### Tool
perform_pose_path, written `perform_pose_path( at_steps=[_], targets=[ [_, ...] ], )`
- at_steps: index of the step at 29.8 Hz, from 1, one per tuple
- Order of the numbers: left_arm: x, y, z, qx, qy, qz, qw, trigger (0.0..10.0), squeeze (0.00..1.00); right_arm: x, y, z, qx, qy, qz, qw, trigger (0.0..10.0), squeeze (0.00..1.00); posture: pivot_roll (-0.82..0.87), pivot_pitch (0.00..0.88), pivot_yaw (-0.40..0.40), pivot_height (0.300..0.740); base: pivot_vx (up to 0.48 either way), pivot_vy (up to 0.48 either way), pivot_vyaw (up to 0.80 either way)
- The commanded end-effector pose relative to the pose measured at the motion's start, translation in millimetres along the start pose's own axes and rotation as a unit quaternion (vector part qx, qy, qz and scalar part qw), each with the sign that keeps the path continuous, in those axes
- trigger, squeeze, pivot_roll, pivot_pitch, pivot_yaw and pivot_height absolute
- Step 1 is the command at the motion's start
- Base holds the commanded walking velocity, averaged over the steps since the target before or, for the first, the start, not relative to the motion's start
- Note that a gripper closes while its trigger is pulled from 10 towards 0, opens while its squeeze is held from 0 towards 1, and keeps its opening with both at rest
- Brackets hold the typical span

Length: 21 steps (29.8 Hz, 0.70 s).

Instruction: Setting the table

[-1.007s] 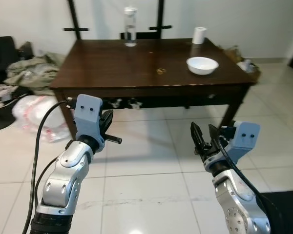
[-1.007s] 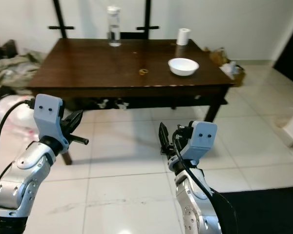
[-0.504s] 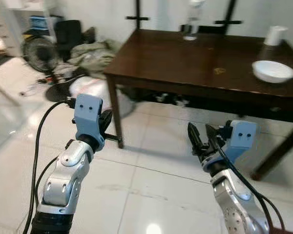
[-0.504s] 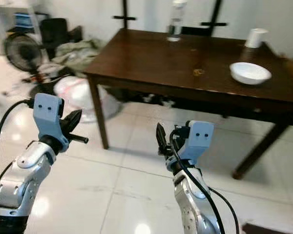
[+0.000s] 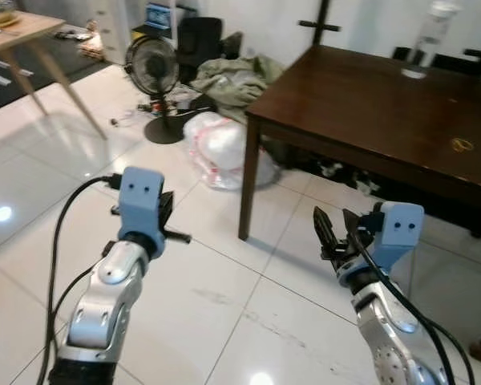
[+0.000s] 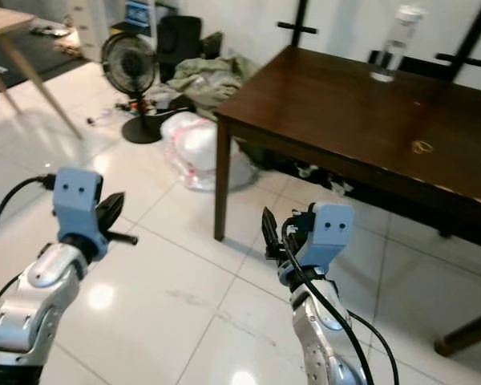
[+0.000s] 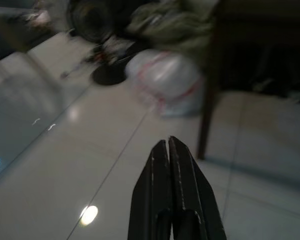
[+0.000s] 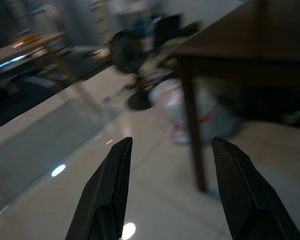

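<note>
The left gripper [image 7: 168, 150] is clenched on nothing, lower left of the head view; the right gripper [image 8: 172, 165] hangs released at lower right, empty; past both, the dark wooden table [image 5: 369, 112] fills the upper right, a bottle [image 6: 389, 44] at its far edge; a fan [image 5: 152, 68], clothes pile [image 5: 228, 76] and white bag [image 5: 216, 144] lie upper centre on the tiled floor [image 5: 32, 208].

Both arms raised forward, grippers empty.
Left gripper [image 7: 168, 145] has its fingers pressed together; right gripper [image 8: 171, 165] holds its fingers spread wide apart.
</note>
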<state>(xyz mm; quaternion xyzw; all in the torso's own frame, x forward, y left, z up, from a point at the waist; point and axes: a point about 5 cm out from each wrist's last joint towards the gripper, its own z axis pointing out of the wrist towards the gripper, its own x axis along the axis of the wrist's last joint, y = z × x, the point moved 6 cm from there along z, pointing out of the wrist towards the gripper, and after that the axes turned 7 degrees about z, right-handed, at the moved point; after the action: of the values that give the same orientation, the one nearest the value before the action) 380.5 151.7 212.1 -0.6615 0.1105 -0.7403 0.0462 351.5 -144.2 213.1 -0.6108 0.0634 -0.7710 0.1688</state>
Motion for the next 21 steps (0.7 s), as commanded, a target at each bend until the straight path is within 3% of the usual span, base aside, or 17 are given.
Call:
perform_pose_path(
  at_steps=[1,8,21],
  targets=[
    [-13.7,8.2,-6.1,-0.011,-0.021,0.001,1.000,10.0,0.00,-13.5,10.0,-4.5,-0.015,-0.021,-0.006,1.000,10.0,0.00,0.13,0.143,0.062,0.740,0.000,0.000,0.79],
    [-22.4,20.8,-9.4,-0.023,-0.033,-0.018,0.999,10.0,0.00,-22.8,17.8,-7.0,-0.028,-0.035,-0.008,0.999,10.0,0.00,0.13,0.145,0.052,0.740,0.000,0.000,0.79],
    [-16.0,19.2,-1.5,-0.013,-0.020,-0.036,0.999,10.0,0.00,-21.2,21.1,-5.4,-0.033,-0.029,-0.012,0.999,10.0,0.00,0.12,0.141,0.049,0.740,0.000,0.000,0.78]
  ],
)
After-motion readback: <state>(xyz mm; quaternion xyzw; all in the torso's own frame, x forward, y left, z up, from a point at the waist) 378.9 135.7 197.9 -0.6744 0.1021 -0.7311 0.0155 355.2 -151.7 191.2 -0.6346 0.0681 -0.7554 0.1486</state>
